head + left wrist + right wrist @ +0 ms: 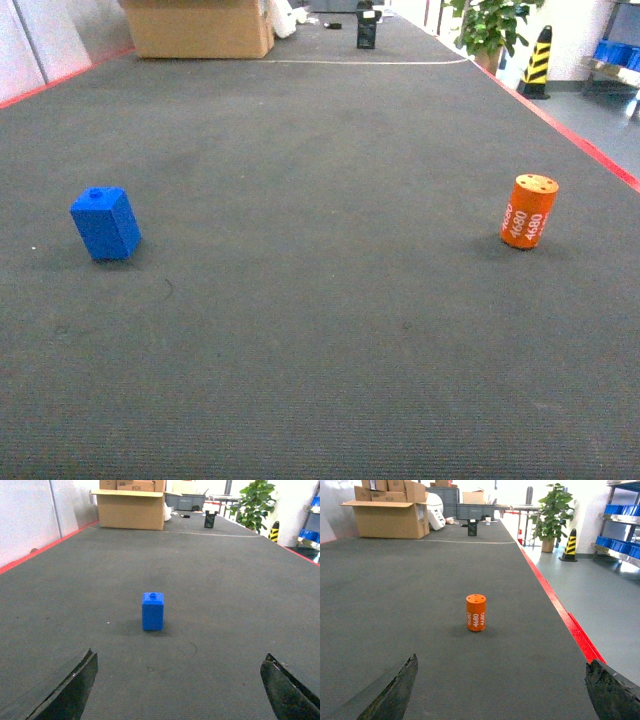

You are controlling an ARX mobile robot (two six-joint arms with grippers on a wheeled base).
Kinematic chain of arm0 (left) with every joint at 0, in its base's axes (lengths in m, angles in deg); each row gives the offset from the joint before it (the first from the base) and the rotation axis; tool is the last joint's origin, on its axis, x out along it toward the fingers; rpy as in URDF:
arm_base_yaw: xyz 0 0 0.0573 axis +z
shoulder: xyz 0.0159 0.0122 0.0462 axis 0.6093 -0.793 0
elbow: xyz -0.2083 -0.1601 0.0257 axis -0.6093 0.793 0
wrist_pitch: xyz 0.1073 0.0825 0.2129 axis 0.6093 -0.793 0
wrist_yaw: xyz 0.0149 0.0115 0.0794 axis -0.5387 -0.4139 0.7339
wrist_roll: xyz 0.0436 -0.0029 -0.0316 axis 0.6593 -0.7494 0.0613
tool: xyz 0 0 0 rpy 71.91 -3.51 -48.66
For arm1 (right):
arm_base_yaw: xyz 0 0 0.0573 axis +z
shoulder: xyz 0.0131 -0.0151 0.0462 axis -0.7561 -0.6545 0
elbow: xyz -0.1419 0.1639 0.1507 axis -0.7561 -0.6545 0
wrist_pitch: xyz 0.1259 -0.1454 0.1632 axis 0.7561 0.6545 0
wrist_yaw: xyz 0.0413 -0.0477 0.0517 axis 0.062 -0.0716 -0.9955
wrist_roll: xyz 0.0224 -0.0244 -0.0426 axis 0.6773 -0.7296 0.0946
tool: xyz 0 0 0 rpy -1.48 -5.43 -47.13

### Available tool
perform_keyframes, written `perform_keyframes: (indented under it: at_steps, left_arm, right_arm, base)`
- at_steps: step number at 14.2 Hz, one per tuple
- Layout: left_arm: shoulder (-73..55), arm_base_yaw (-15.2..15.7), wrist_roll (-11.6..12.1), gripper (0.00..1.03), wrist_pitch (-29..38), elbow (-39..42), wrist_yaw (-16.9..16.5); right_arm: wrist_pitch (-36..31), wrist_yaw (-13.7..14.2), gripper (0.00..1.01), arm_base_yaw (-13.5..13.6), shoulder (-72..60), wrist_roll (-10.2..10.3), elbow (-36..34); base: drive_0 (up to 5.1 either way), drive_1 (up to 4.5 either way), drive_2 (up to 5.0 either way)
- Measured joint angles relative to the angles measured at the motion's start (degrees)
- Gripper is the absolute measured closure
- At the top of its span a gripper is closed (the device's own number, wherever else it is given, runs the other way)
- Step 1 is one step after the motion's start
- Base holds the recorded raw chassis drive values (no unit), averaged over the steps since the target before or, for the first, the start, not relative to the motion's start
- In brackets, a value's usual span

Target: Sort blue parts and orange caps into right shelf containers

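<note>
A small blue part (pixel 105 224) stands on the dark carpet at the left of the head view; the left wrist view has it (pixel 152 611) upright, straight ahead of my left gripper (pixel 179 687), which is open and empty, well short of it. An orange cap (pixel 528 211) marked "4680" stands at the right. It (pixel 476 612) is dead ahead of my right gripper (pixel 501 690), also open and empty, some way back. Blue shelf containers (pixel 622 509) sit on a rack far right. Neither gripper shows in the head view.
A red line (pixel 560 125) borders the carpet on the right, with grey floor beyond. A cardboard box (pixel 198 27), a potted plant (pixel 490 25) and a yellow-black cone (pixel 538 62) stand far ahead. A small dark object (pixel 367 31) sits at the carpet's far end.
</note>
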Motion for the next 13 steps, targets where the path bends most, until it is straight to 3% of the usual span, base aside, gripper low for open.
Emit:
perform_keyframes:
  at_steps: [13]
  left_arm:
    - [0.0, 0.0, 0.0, 0.05, 0.0, 0.0, 0.0]
  right_arm:
    - [0.0, 0.0, 0.03, 0.0, 0.0, 0.0, 0.0]
  base:
    - [0.0, 0.0, 0.0]
